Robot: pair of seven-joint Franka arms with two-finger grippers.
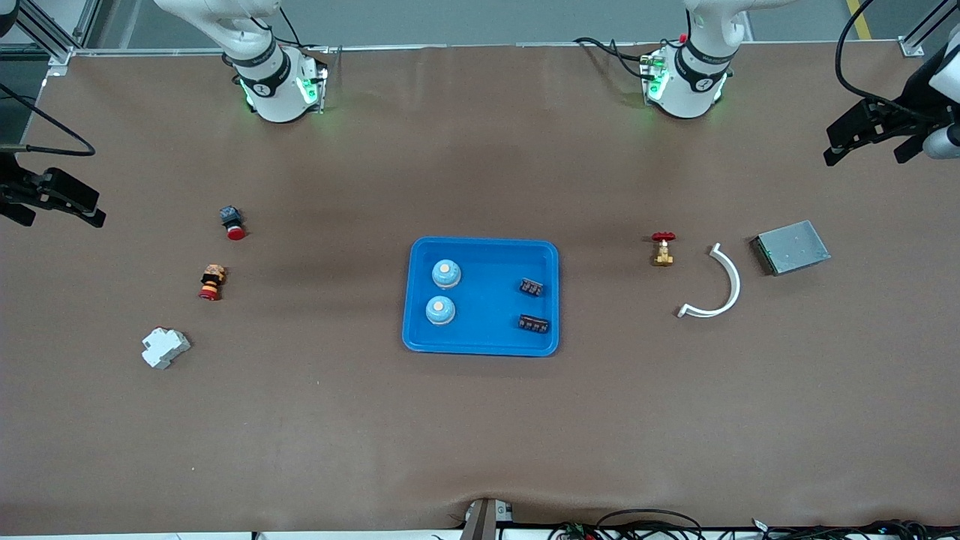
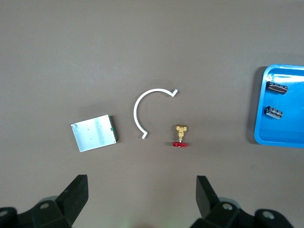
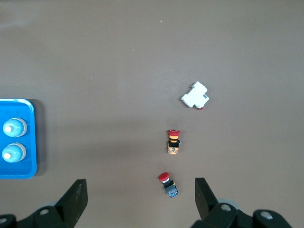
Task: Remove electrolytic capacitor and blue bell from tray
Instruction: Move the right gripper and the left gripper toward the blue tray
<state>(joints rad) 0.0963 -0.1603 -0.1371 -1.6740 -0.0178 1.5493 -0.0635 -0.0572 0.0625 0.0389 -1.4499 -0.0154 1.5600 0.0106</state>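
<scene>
A blue tray (image 1: 484, 241) lies mid-table. In it are two blue bells (image 1: 446, 274) (image 1: 440, 310) toward the right arm's end and two black capacitors (image 1: 532, 286) (image 1: 533, 323) toward the left arm's end. The capacitors (image 2: 277, 87) and the tray's edge (image 2: 280, 140) show in the left wrist view, and the bells (image 3: 14, 127) show in the right wrist view. My left gripper (image 1: 862, 146) (image 2: 141, 194) is open and empty, high over the left arm's end of the table. My right gripper (image 1: 60, 208) (image 3: 141, 197) is open and empty, high over the right arm's end.
Toward the left arm's end lie a brass valve with a red handle (image 1: 662, 249), a white curved piece (image 1: 716, 285) and a grey metal box (image 1: 791, 246). Toward the right arm's end lie a blue-bodied red push button (image 1: 232, 222), an orange and red button (image 1: 211, 282) and a white breaker (image 1: 165, 347).
</scene>
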